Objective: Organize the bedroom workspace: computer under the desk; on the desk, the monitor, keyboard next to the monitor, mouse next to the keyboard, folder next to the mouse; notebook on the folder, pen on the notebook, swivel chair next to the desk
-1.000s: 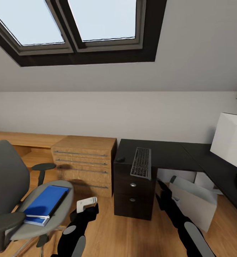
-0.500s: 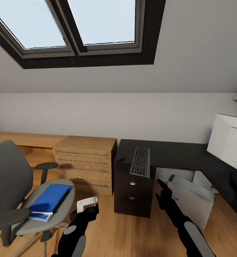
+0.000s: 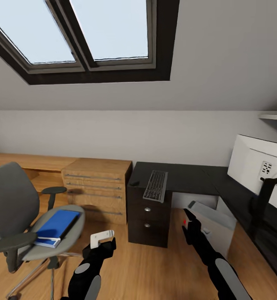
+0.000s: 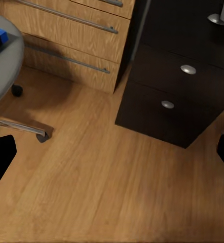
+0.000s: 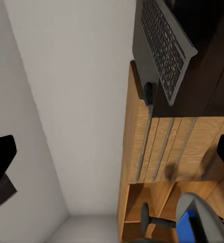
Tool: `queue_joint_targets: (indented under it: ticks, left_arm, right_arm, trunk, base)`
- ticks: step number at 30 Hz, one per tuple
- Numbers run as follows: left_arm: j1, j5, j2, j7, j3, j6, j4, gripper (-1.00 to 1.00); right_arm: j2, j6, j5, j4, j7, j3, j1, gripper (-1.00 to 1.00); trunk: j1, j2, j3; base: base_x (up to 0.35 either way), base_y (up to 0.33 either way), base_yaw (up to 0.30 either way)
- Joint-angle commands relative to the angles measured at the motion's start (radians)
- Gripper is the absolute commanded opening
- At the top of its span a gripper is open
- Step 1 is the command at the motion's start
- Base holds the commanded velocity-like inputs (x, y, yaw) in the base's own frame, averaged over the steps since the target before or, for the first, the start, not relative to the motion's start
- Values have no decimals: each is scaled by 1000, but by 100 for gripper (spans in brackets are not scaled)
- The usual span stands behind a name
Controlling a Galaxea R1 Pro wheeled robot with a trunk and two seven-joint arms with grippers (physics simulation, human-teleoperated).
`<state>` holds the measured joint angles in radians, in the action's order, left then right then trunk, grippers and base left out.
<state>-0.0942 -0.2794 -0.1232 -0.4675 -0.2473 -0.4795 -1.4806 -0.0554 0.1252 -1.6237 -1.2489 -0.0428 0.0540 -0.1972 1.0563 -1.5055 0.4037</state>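
Blue and flat, the folder (image 3: 57, 223) lies on the grey seat of the swivel chair (image 3: 13, 208), with a small pale-edged notebook (image 3: 46, 242) resting on its near corner; whether a pen lies there too cannot be told. Chair and load stand on the light wood floor (image 3: 155, 266), well apart from the glossy black surface (image 3: 192, 179). On that surface the slim keyboard (image 3: 155, 186) lies lengthwise with its near end jutting past the front edge above the dark three-drawer unit (image 3: 148, 218), and the small dark mouse (image 3: 134, 183) sits just beside it at the corner nearest the light wooden drawer cabinet (image 3: 97, 185). Farther along, the monitor (image 3: 259, 171) stands on the surface with its white back showing, and the light grey computer (image 3: 209, 227) sits tilted on the floor beneath. Both arms hang low in front: the left tool (image 3: 100, 239) and the right tool (image 3: 187, 216) each have fingers spread wide and pinch nothing. Black-framed skylights (image 3: 84, 37) cut the sloped ceiling above.
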Motion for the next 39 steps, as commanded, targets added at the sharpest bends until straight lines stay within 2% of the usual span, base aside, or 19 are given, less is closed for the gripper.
queue_joint_targets:
  ticks: [1, 19, 32, 39]
  left_arm:
    - [-1, -11, 0, -10, -2, -2, -1, 100]
    - [-1, -9, 0, -10, -3, -1, -1, 100]
    - [-1, -10, 0, -10, -3, 0, -1, 100]
    - [-1, -13, 2, -8, -2, 1, -1, 100]
  right_arm:
    - [-1, 1, -9, 0, -3, 1, -1, 100]
    - [-1, 1, -8, 0, -3, 0, 0, 100]
    - [3, -5, -10, 0, -3, 0, 0, 100]
    - [2, -6, -10, 0, -3, -2, -1, 100]
  trunk:
    - [-4, 7, -1]
    - [-73, 133, -38]
    - [-123, 224, -77]
    - [-150, 273, -99]
  base:
    - [-265, -216, 97]
    - [-265, -221, 140]
    - [-266, -223, 12]
    - [-311, -107, -17]
